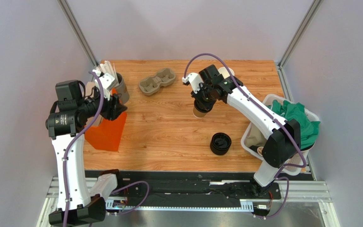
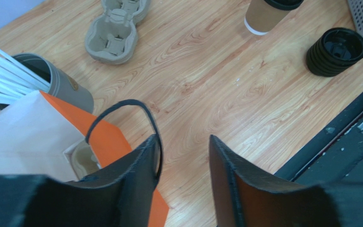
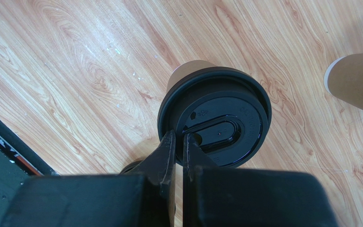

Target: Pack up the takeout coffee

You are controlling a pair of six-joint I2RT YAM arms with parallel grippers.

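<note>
Both right fingers (image 3: pixel 167 158) are clenched together, tips touching the near lid rim of the coffee (image 3: pixel 216 118); left fingers (image 2: pixel 133 172) stand released, bag handle (image 2: pixel 126 101) just beside one.

I see the small brown paper cup (image 1: pixel 200 112) standing upright directly beneath my right gripper (image 3: pixel 179 142). It is capped by a round black plastic lid (image 3: pixel 215 124), seated all the way round, with a raised rim and an oval recess on top. The gripper's fingers, drawn nearly together, are at the lid's near edge.
</note>
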